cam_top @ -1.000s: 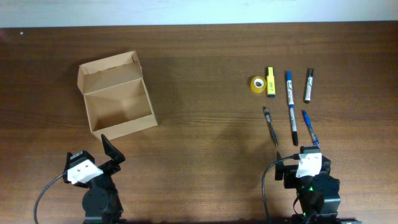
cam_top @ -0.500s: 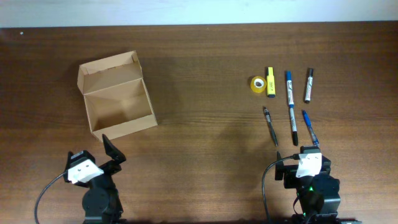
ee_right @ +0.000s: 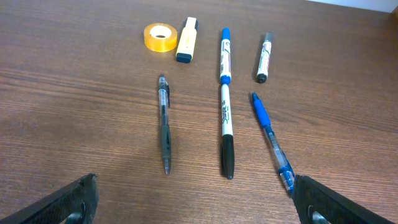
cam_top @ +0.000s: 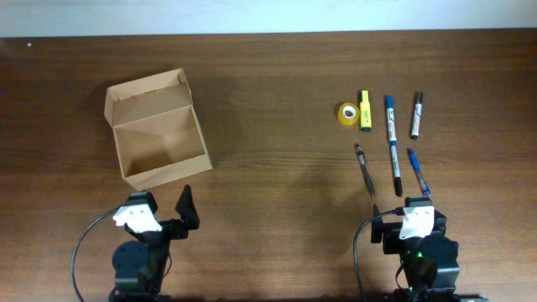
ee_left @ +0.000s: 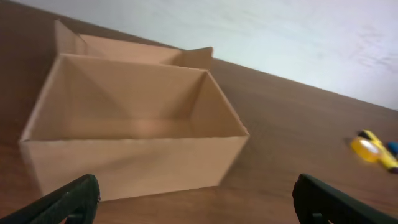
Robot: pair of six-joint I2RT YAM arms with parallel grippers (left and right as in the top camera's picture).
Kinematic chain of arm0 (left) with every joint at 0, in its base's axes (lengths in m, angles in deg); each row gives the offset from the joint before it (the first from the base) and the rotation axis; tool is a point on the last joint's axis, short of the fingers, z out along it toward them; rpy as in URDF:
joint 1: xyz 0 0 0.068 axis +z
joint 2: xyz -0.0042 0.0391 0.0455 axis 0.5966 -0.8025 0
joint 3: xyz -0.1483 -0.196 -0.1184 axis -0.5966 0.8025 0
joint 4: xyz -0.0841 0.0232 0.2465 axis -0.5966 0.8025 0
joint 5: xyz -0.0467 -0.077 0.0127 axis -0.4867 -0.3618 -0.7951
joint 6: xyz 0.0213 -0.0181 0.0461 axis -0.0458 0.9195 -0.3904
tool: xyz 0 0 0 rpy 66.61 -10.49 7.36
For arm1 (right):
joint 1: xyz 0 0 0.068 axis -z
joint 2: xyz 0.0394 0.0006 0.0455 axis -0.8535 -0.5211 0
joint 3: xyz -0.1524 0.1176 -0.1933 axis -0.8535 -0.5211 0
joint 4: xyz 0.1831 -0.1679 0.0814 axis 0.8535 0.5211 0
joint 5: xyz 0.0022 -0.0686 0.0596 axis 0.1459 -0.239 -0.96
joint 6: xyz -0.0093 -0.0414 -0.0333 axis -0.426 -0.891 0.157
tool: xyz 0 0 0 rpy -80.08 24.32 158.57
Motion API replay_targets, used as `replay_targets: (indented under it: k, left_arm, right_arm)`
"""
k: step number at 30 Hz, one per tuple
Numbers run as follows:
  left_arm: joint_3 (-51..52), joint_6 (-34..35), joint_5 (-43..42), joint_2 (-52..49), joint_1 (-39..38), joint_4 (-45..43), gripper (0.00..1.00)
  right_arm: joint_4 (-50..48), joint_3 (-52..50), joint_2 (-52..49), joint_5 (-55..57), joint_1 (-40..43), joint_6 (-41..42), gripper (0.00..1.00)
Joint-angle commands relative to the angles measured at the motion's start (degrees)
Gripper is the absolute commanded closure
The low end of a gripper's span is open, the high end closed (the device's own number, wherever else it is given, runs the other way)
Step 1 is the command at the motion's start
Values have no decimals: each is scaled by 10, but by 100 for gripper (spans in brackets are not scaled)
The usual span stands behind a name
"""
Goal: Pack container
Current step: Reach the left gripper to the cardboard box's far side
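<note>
The container (cam_top: pixel 157 127) is an open tan cardboard box with its lid flap folded back, at the left of the table. In the left wrist view the box (ee_left: pixel 134 124) stands empty just ahead of my left gripper (ee_left: pixel 199 202), whose jaws are wide open and empty. From overhead, my left gripper (cam_top: pixel 164 205) sits just in front of the box's near wall. My right gripper (ee_right: pixel 196 202) is open and empty, just short of the pens. From overhead, it (cam_top: pixel 416 204) lies at the near end of a blue pen (cam_top: pixel 418 172).
Ahead of the right gripper lie a black pen (ee_right: pixel 165 124), a white marker with a black cap (ee_right: pixel 226 134), the blue pen (ee_right: pixel 272 140), a blue marker (ee_right: pixel 225 53), a dark marker (ee_right: pixel 264 57), a yellow highlighter (ee_right: pixel 186 40) and a tape roll (ee_right: pixel 160 37).
My left arm has swung to the right and a little forward, now facing the box's front right part. The right arm and all objects have not moved.
</note>
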Motion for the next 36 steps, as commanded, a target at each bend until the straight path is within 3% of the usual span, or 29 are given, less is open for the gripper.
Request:
replay_targets:
  k: [1, 5, 9, 12, 16, 22, 25, 30, 33, 36]
  left_arm:
    - [-94, 24, -24, -79, 3, -24, 0]
    - [-251, 15, -30, -236, 3, 30, 0]
    - [-485, -56, -45, -427, 2, 214, 0]
    - [-659, -72, -51, -561, 2, 342, 0]
    - [-835, -71, -95, -695, 3, 441, 0]
    - [-905, -54, -214, -789, -3, 418, 0]
    - [-907, 24, -142, -817, -25, 459, 0]
    - [-907, 50, -27, -867, -78, 485, 0]
    - [-907, 125, 12, -899, -105, 503, 0]
    - [-907, 206, 69, -937, -121, 540, 11]
  right_arm:
    - [-1, -5, 7, -3, 4, 5, 1]
    - [-1, -5, 7, -3, 4, 5, 1]
    - [-1, -5, 7, -3, 4, 5, 1]
    - [-1, -5, 7, -3, 4, 5, 1]
    - [-1, -5, 7, -3, 4, 5, 1]
    - [-1, -5, 7, -3, 4, 5, 1]
    - [-1, -5, 7, -3, 4, 5, 1]
    - [-1, -5, 7, -3, 4, 5, 1]
    - [-1, -5, 7, -3, 4, 5, 1]
    - [-1, -5, 7, -3, 4, 5, 1]
